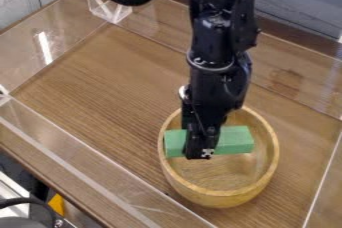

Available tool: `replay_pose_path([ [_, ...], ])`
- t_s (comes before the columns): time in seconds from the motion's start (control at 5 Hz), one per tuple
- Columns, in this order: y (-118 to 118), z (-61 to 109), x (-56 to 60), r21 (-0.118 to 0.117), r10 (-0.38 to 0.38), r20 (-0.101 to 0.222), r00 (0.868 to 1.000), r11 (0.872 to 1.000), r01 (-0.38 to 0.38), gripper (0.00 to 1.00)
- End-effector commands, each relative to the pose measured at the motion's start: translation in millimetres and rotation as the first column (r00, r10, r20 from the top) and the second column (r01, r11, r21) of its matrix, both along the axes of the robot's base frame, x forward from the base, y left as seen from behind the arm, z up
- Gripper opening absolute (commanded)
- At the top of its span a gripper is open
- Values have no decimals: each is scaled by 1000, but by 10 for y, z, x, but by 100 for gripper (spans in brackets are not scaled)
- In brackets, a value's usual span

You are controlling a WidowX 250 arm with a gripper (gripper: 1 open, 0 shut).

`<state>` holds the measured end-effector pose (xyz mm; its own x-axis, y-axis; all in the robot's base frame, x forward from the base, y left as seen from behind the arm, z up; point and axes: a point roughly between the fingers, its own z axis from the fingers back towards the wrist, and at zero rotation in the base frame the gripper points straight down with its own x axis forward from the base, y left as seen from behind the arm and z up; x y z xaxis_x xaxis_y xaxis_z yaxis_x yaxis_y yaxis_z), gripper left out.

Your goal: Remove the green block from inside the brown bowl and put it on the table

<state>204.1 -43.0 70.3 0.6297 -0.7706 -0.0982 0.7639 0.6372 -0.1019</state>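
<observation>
Green block (211,142): held in the brown bowl (223,186), between the end effector's fingers, long axis running crosswise, both ends showing past the fingers. End effector: closed narrowly on its middle. Bowl wall: rising around. Farther, up-left in view: bare desk (100,80), offering open room for setting down.

Bowl (225,189): lt. wood, smooth, satin. Tabletop (104,90): brn. wood grain; walls (83,175) clear glossy plastic.

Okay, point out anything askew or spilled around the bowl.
Nothing stands out: the brown bowl sits upright on the table, with the green block at the pincer and no spill visible.
</observation>
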Motion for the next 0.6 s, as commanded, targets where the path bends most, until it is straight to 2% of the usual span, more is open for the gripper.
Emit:
replay_pose_path([
  [0.0, 23, 154, 109, -11, 5, 67, 998, 1000, -4, 0],
  [0.4, 66, 188, 111, -10, 3, 70, 998, 1000, -3, 0],
])
